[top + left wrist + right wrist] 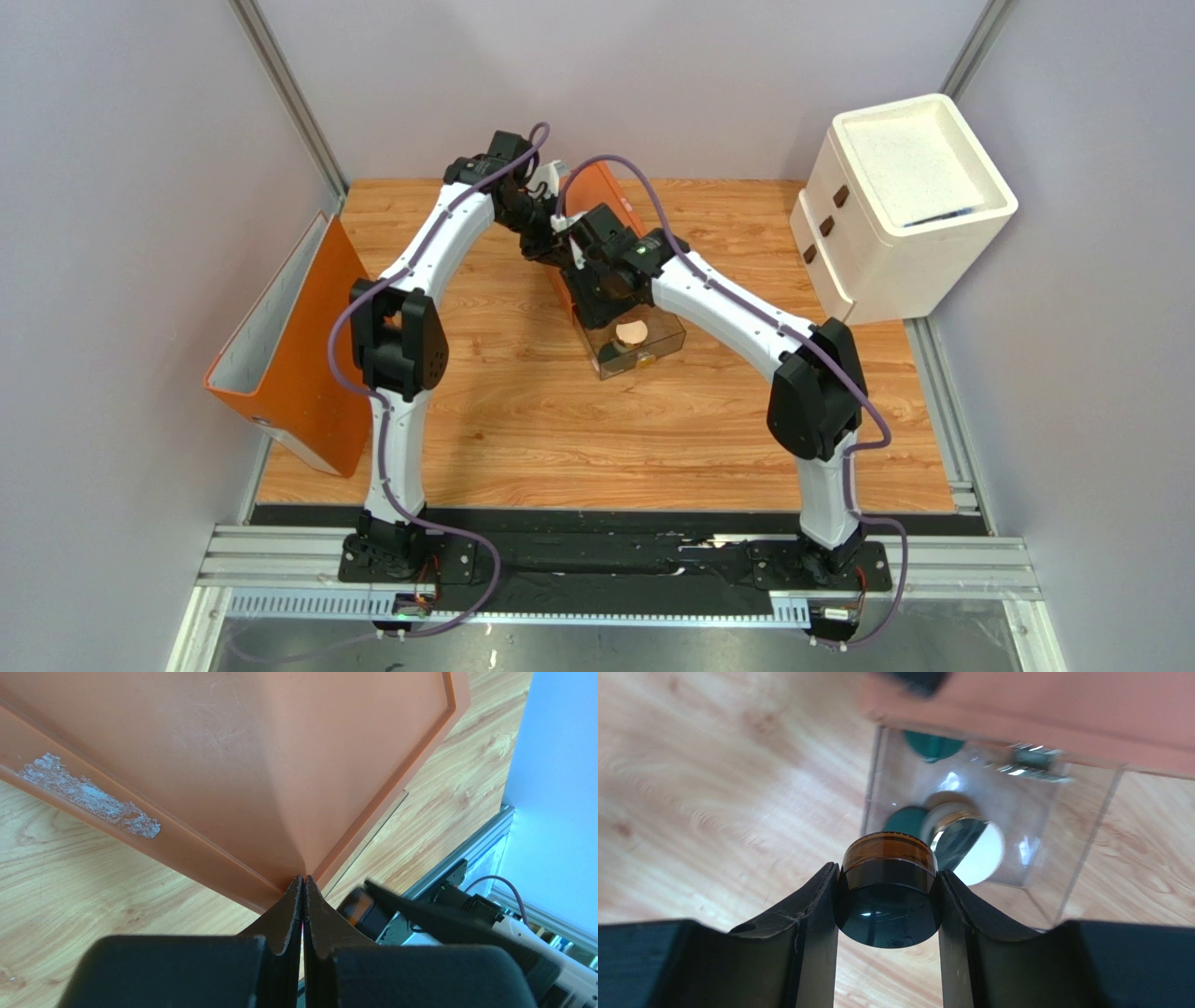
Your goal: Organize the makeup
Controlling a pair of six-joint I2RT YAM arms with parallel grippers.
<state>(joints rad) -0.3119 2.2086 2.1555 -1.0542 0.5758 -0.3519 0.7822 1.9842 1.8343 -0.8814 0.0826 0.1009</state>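
Note:
My right gripper (889, 906) is shut on the black round pot (889, 913), which has an amber body, and holds it above the wood just before a clear drawer (873, 777). The drawer sticks out of the orange box (1053, 721). In it lie two dark-green discs (933, 744) (906, 820), a gold-rimmed round jar (962, 840) and a clear shiny tube (1032, 766). From above, the jar (633, 333) shows in the drawer below the right gripper (606, 287). My left gripper (303, 882) is shut, tips against the orange box's corner (281, 777). The tan tube is out of view.
A big white cabinet (898, 203) stands at the back right. An open orange box stands by the left wall. Both arms meet at the orange box (601, 189) at the back middle. The right gripper's pot also shows in the left wrist view (358, 906).

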